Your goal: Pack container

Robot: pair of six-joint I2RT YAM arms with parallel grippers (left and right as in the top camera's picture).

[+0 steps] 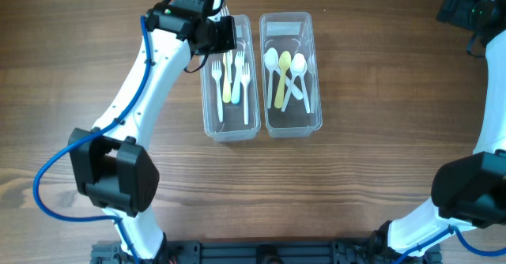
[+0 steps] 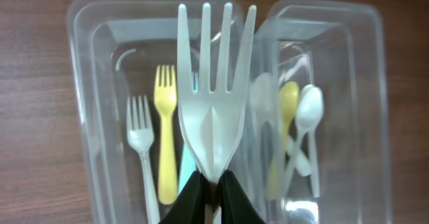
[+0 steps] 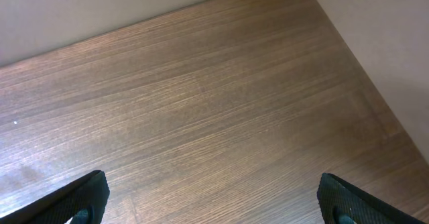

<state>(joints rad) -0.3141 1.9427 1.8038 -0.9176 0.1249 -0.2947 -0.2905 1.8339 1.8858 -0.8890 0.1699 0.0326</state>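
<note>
Brown wood-grain table fills every view, and a pale wall runs along the top and right edges of the right wrist view. At the upper centre-left of the overhead view the left gripper is clenched on the handle of a large white fork. In the left wrist view its dark fingertips pinch that handle at the bottom centre of the frame, and the tines point toward the top edge. The held fork hangs over the middle of the fork container, a clear plastic tub at the upper centre of the overhead view. Inside it a small white fork and a yellow fork lie lengthways, with a bluish handle partly hidden behind the held fork. Just beside it to the right stands the spoon container, another clear tub, holding a yellow spoon with a white spoon on its left and another on its right. The white left arm, with a blue cable along it, runs from the gripper down to the lower left of the overhead view. The right gripper sits in the upper right corner there, well apart from both tubs. In the right wrist view its fingers show at the two lower corners, spread wide and released over the wood
</note>
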